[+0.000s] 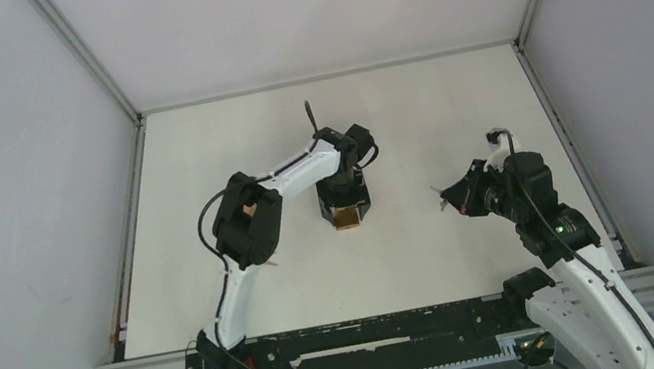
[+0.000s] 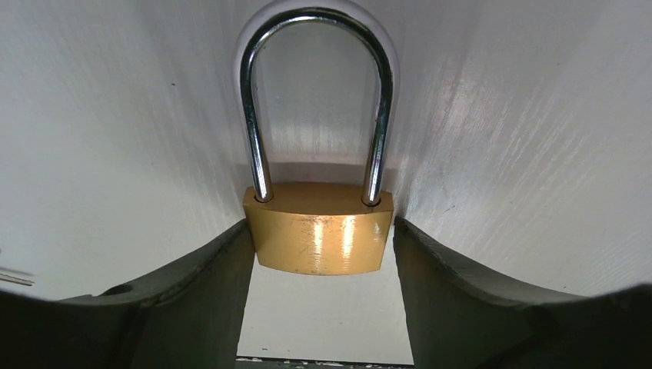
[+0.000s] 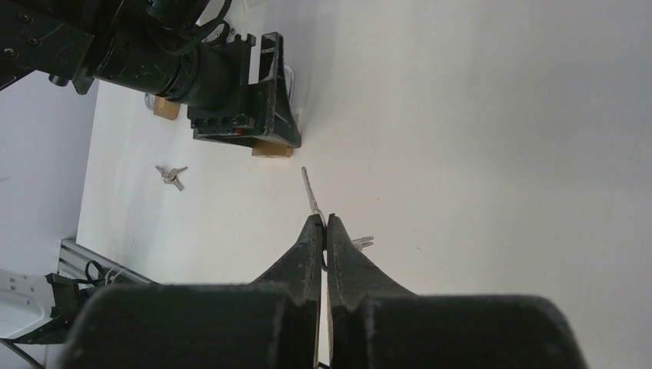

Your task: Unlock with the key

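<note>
Left gripper [image 2: 323, 231]: jaws open at both sides of brass padlock [image 1: 346, 220], at centre of desk [image 1: 433, 115] | Right gripper [image 3: 323, 223]: fingertips pinched together on key [image 3: 310, 191], near desk's right edge.

Padlock mostly covered, key half buried

In the right wrist view only the blade of the key [image 3: 310, 192] shows. Its bow is buried between the closed fingers [image 3: 306, 257] of the right gripper [image 3: 324, 223], and the left arm [image 3: 192, 65] screens all of the padlock [image 3: 271, 151] but a brass strip. Small metal pieces [image 3: 171, 176] on the counter [image 3: 500, 154] are keys. From above, the left gripper [image 1: 345, 210] covers the padlock down to a sliver at its near edge, and the key is too small to make out. The left wrist view hides the padlock's keyhole face, and its lower edge cuts off the gripper's fingers.
</note>
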`<state>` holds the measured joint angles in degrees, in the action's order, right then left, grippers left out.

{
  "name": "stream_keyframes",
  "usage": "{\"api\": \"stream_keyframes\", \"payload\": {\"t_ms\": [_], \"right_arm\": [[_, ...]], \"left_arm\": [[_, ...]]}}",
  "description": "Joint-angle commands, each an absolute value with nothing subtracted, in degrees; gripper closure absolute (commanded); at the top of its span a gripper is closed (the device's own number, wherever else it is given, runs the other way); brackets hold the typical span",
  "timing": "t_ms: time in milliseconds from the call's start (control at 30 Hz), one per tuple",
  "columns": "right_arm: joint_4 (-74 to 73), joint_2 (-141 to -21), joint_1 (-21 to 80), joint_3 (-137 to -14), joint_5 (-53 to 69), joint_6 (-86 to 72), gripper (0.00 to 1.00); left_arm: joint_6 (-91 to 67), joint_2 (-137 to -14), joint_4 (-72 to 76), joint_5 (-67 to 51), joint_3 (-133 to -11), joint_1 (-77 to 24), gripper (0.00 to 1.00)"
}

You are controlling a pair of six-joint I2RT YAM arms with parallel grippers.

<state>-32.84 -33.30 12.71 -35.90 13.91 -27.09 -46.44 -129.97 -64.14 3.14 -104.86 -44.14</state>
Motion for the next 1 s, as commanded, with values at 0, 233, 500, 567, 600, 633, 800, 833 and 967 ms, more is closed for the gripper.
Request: {"api": "stream_keyframes", "payload": {"t_ms": [0,233,500,567,600,633,800,833,967], "right_arm": [[-30.54,-32.85,12.06,-36.12,14.35,-26.01,1.0],[-30.53,-33.13,11.91,-36.13,14.5,-25.93,1.0],[-30.59,-33.18,11.81,-36.12,14.59,-25.84,1.0],[-30.59,-33.22,11.79,-36.17,14.59,-25.84,1.0],[-30.59,-33.22,11.78,-36.13,14.59,-25.83,1.0],[-30.59,-33.26,11.7,-36.12,14.57,-25.76,1.0],[-30.65,-33.26,11.63,-36.13,14.59,-25.84,1.0],[-30.72,-33.29,11.67,-36.11,14.57,-25.83,1.0],[-30.72,-33.31,11.65,-36.17,14.59,-25.74,1.0]], "left_arm": [[-44.53,-132.21,-64.06,3.86,-106.26,-44.21,0.29],[-44.09,-132.66,-64.05,4.39,-106.68,-43.54,0.29],[-43.48,-133.34,-64.47,6.6,-108.01,-43.25,0.29],[-43.59,-133.25,-64.44,6.95,-107.91,-43.27,0.29],[-43.66,-133.29,-64.43,6.8,-107.92,-43.25,0.3],[-43.68,-133.35,-64.42,6.77,-107.92,-43.26,0.3],[-44.2,-133.46,-64.39,7.22,-107.86,-42.96,0.3],[-44.28,-133.42,-64.22,7.21,-107.84,-42.88,0.3],[-44.38,-133.33,-63.97,7.0,-108.01,-42.46,0.31]]}}
